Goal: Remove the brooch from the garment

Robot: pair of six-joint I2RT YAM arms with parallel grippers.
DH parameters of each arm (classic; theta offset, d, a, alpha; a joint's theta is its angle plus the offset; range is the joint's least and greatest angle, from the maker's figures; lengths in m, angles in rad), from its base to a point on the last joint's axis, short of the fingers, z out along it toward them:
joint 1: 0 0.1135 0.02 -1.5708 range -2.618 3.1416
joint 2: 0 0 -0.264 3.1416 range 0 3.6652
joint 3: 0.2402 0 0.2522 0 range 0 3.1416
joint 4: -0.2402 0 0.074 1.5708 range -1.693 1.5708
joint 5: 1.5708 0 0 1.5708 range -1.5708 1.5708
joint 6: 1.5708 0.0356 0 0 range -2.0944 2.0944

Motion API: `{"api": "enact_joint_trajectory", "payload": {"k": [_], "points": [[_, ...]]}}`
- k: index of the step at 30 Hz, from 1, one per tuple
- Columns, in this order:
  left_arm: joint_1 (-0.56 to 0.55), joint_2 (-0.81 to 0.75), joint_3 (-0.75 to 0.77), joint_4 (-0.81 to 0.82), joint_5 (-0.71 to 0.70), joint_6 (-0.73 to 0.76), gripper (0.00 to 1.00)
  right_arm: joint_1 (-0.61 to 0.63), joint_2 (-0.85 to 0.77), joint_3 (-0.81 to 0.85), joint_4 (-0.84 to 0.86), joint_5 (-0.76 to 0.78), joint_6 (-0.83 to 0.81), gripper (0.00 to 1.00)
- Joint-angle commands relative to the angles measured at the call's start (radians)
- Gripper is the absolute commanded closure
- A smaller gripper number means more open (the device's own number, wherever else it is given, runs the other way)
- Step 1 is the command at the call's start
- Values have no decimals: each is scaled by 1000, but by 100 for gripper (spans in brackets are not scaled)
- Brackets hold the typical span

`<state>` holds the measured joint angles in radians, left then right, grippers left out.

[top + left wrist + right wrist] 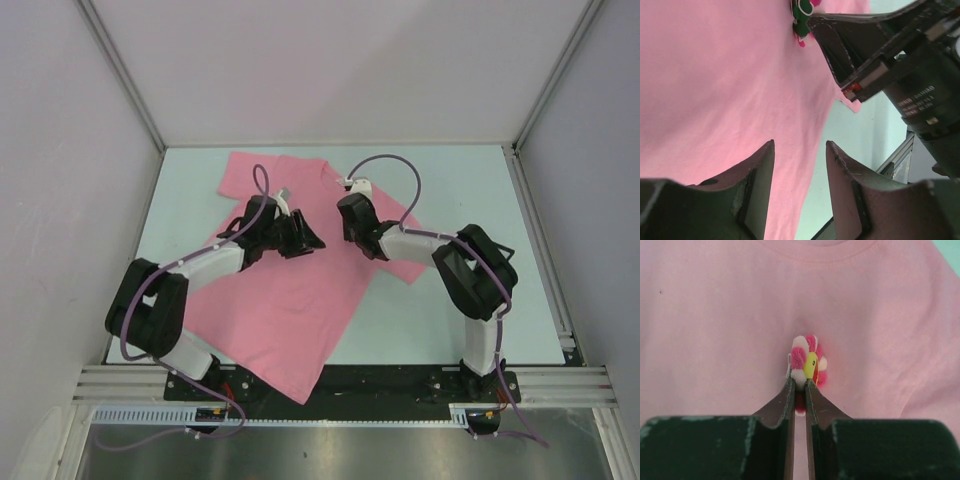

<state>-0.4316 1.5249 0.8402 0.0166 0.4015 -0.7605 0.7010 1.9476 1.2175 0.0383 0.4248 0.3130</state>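
Left gripper (800, 145) hangs over the garment (290, 310), jaws apart, nothing between them. Just to its right, the right gripper (799, 382) is clamped on the brooch's (808, 362) lower edge, on the chest just below the collar.

pale mint table top (440, 320), matte, under soft even light. boxed in by plain off-white panels: back wall (340, 70), left wall (50, 200), right wall (600, 220), joined at aluminium corner posts (125, 80). extruded aluminium rails (120, 380) along near edge, slotted white cable duct (340, 415) just below, then brushed steel sheet (350, 452).
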Motion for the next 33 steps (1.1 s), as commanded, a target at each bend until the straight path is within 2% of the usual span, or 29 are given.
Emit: {"api": "enact_joint_trajectory", "payload": {"k": [1, 4, 12, 16, 20, 23, 25, 29, 33], "points": [[-24, 60, 63, 74, 36, -39, 50, -37, -55, -82, 9, -67, 57, 89], [-38, 99, 92, 80, 42, -39, 51, -60, -75, -124, 32, -110, 64, 87], [-48, 153, 164, 57, 36, -36, 50, -90, -99, -184, 120, -244, 70, 89], [-48, 181, 198, 42, 37, -33, 50, -106, -96, -188, 130, -279, 87, 96], [-48, 216, 258, 3, 42, -20, 56, -120, -108, -207, 150, -297, 100, 98], [-47, 265, 324, -9, 68, -17, 65, -130, -116, -220, 161, -313, 104, 100], [-47, 291, 371, -44, 86, -17, 67, -132, -116, -233, 166, -319, 109, 100], [-44, 355, 441, -87, 97, -11, 64, -152, -127, -265, 183, -346, 132, 100], [-45, 400, 467, -63, 123, -33, 64, -170, -142, -289, 181, -360, 181, 100]]}}
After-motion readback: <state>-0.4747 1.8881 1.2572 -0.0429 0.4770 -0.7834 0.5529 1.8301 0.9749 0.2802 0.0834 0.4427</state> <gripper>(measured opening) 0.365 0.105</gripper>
